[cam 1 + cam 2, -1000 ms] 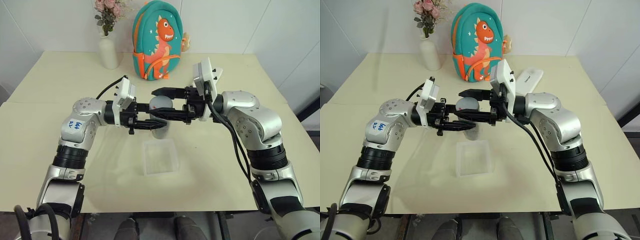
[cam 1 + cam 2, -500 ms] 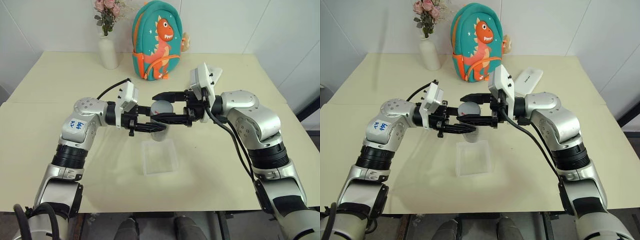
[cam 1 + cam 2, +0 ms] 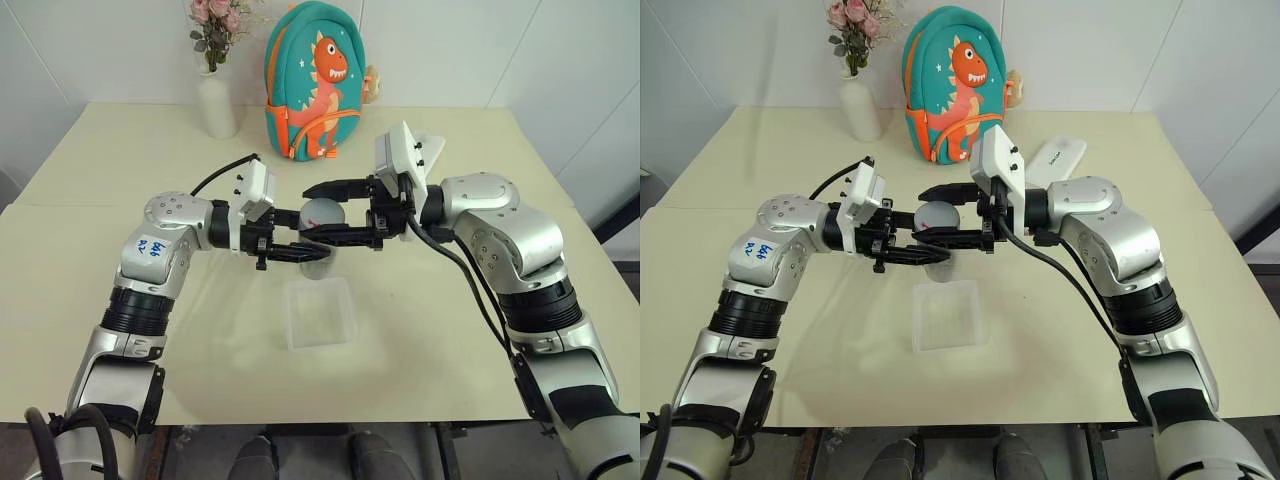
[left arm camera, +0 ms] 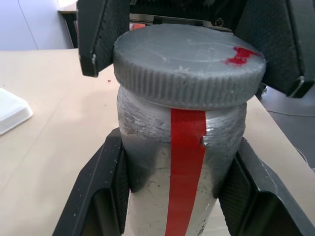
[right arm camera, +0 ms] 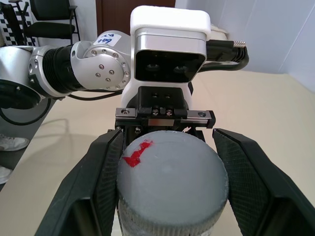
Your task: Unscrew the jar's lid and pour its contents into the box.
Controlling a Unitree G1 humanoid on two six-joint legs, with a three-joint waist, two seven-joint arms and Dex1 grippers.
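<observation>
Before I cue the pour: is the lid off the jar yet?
Still on: the lid sits flush atop the jar, right hand clamping it.

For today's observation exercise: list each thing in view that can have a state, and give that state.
jar: upright, held above the table
lid: still on the jar
left gripper: shut on the jar
right gripper: shut on the lid
box: open, empty, on the table

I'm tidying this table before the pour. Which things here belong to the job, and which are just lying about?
Belongs to the job:
jar, held by the left gripper
lid, held by the right gripper
box, on the table below the jar

Lying about:
dinosaur backpack
white flower vase
white oblong case
</observation>
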